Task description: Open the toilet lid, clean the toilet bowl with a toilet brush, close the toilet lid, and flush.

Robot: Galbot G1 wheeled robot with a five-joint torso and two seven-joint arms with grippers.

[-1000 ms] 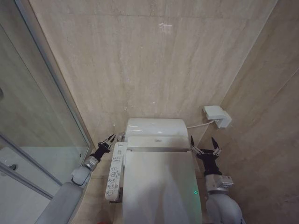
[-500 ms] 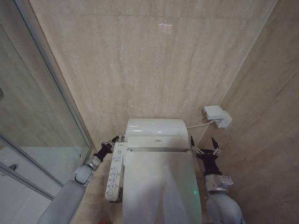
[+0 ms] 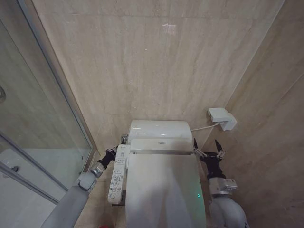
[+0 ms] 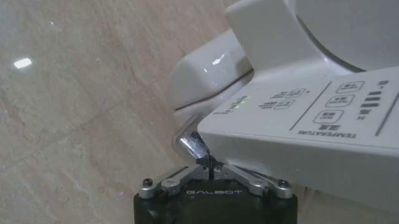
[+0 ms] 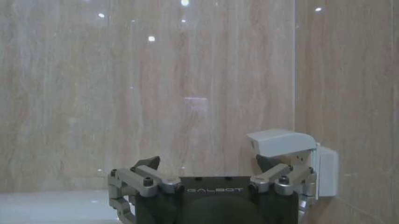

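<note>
The wall (image 3: 156,61) of beige stone stands behind the toilet (image 3: 161,137) and is the biggest thing in the head view; a glass partition (image 3: 33,118) stands on the left of the toilet, seen from the robot. The toilet itself is white and sits against the wall, with its rounded rear part near the wall. The lid (image 3: 161,190) is down and covers the bowl, so the bowl cannot be seen; a small green light (image 3: 198,195) shines on the right edge of the toilet near the lid. On the left side of the toilet, touching it, is the long white panel (image 3: 118,173) with rows of buttons; the left wrist view shows the panel (image 4: 324,121) close, with printed buttons and the word TEMPERATURE. On the wall to the right of the toilet is a white socket box (image 3: 222,118) with a cable going toward the toilet; the right wrist view shows the box (image 5: 293,156) too. The left gripper (image 3: 111,153) is at the left of the toilet, by the rear end of the panel, and its fingers are drawn together at a small metal part (image 4: 190,142) under the panel edge. The right gripper (image 3: 207,149) is held at the right rear corner of the toilet, beside the lid, with its fingers spread apart and nothing between them
</note>
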